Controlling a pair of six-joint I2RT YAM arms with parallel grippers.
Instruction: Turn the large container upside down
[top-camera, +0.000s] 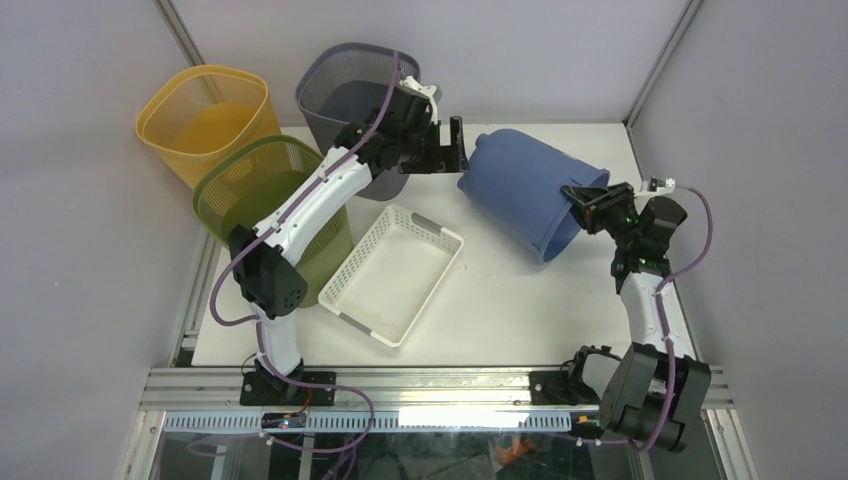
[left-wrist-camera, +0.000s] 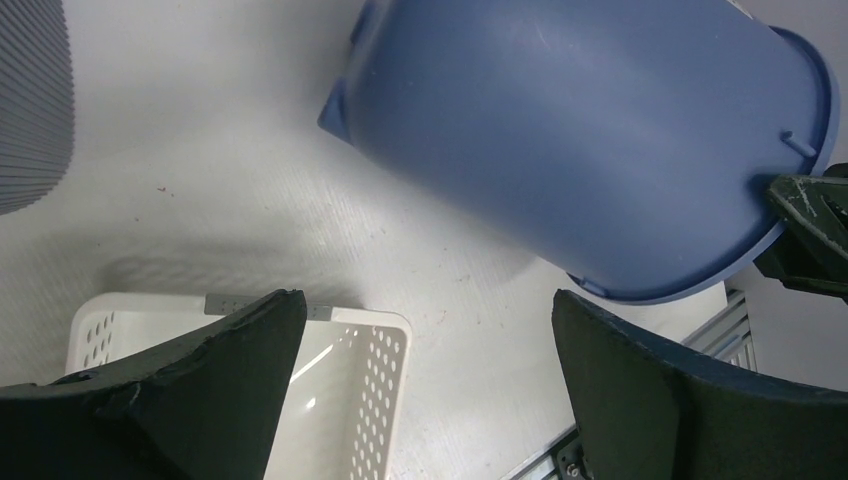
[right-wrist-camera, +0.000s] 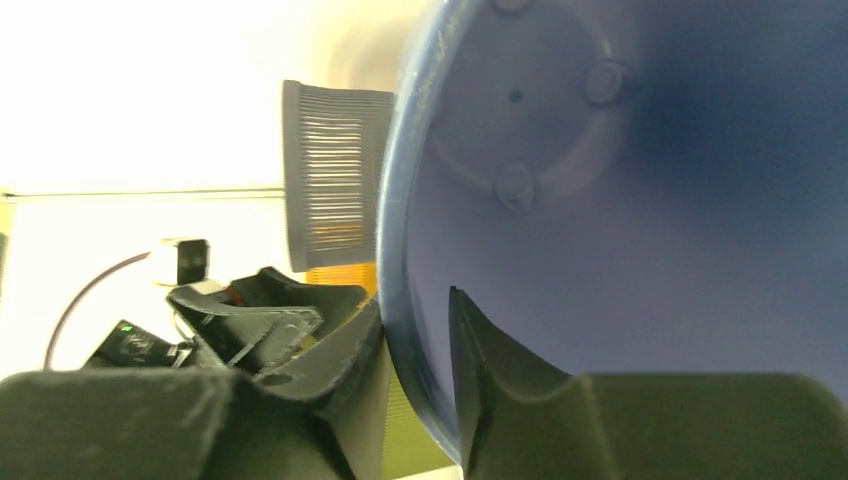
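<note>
- Right end effector (top-camera: 583, 200) pinches the rim of the blue bucket (top-camera: 515, 180). The right wrist view shows one finger inside the mouth and the other against the outer wall, with the rim between them.
- Left end effector (top-camera: 455, 147) has its jaws spread wide with nothing between them. It is just beside the bucket's closed base, on the side toward the grey mesh wastebasket (top-camera: 345, 95).
- From the left wrist, the spread fingers (left-wrist-camera: 250, 340) frame bare counter (left-wrist-camera: 460, 330) and part of the white perforated basket, and the bucket's outer wall (left-wrist-camera: 580, 130) lies beyond them.
- The large blue bucket is tipped onto its side at the far right of the counter (top-camera: 500, 300), its base pointing far-left and its mouth facing the right arm. I cannot tell whether its side rests on the counter or is held slightly off it.
- Inside the bucket (right-wrist-camera: 650, 200), only its own smooth wall and a base with round moulded studs are visible.
- A white perforated basket (top-camera: 395, 280) sits upright near the counter's middle, just beside the bucket, showing its bare floor.
- Three mesh wastebaskets stand upright in a cluster at the far left: the yellow one (top-camera: 205, 115), the olive-green one (top-camera: 255, 185) and the grey one. The left arm crosses over the green and grey ones, hiding part of their interiors.
</note>
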